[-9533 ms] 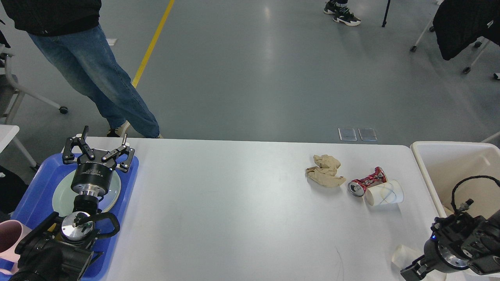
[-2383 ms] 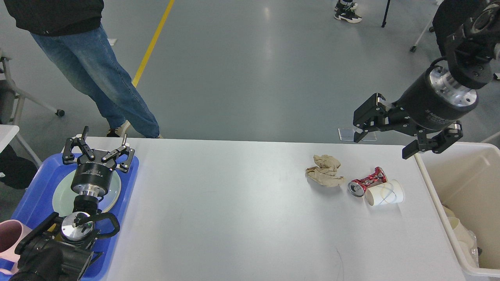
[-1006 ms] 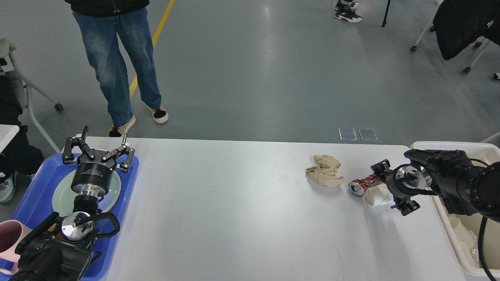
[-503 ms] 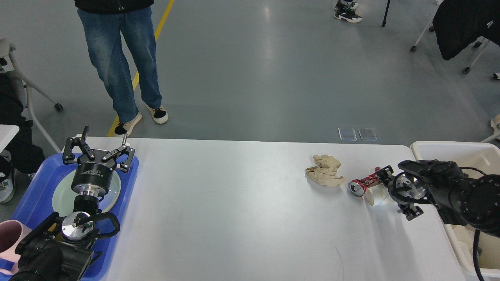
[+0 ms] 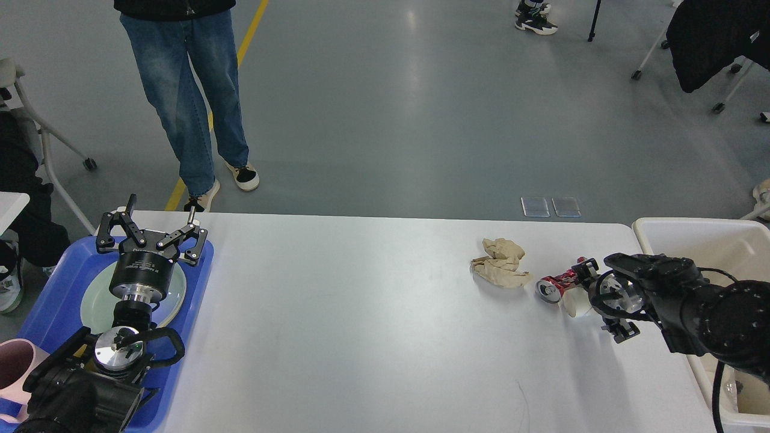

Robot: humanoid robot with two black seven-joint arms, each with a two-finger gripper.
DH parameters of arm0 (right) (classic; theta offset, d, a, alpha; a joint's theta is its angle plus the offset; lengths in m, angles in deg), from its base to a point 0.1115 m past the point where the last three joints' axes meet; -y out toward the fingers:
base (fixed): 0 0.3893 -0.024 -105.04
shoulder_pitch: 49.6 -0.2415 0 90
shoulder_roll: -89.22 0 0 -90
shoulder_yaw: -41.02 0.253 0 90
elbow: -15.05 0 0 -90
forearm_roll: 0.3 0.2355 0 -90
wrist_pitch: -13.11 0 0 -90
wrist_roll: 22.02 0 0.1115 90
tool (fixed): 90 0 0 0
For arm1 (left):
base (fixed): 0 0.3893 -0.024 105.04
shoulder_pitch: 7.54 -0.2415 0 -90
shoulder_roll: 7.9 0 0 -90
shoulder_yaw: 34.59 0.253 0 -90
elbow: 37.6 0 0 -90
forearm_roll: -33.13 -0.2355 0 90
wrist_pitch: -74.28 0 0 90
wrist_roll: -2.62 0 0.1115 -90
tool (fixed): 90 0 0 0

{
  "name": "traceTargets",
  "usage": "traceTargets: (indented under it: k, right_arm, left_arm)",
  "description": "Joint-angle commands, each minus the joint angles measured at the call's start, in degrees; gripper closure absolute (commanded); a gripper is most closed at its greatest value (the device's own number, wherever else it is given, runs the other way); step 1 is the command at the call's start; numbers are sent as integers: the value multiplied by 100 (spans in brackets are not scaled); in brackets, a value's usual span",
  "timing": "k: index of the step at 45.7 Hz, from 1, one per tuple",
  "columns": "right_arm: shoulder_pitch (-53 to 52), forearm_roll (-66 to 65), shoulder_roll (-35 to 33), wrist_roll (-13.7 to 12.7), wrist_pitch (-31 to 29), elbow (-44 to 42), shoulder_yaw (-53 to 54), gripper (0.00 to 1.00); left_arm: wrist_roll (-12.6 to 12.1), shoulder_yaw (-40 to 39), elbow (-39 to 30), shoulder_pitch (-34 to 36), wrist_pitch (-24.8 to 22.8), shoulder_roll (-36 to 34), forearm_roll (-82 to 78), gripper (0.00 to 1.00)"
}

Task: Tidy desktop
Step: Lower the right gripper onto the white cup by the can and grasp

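Observation:
The white desktop [image 5: 373,319] holds a crumpled tan paper [image 5: 501,264], a crushed red can [image 5: 556,284] and a white paper cup [image 5: 572,305] lying on its side at the right. My right gripper [image 5: 601,299] is low over the desktop, open, with one finger behind the cup beside the can and the other in front. It hides most of the cup. My left gripper [image 5: 150,231] is open and empty over a pale green plate [image 5: 99,300] on the blue tray [image 5: 198,282].
A cream-white bin [image 5: 692,237] stands off the right end of the desktop, with some trash inside. A pink mug [image 5: 12,367] sits at the tray's near left. A person in jeans [image 5: 192,102] stands beyond the far left corner.
My right gripper has come down from high over the bin's far side to the cup and now straddles it, edging slightly nearer. The person has shifted. The left arm has not moved.

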Motion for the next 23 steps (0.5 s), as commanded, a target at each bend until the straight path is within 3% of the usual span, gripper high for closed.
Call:
traceTargets:
  k: [1,9,18,23]
  right_arm:
    - [32,0,6,0,188,-32,31,0]
    - [112,0,24,0,399,-40,40,3]
    - [120,0,-20,0,399,-32,84,32]
    - [129,0,-29,0,408,-32,84,41]
  left_arm:
    - [0,-2,2,4,1,6,2,4]
    - [0,-2,2,4,-8,6,2,4]
    - [0,-2,-7,4,1,-3,2,4]
    - [0,-2,-7,4,-8,-3,2,4]
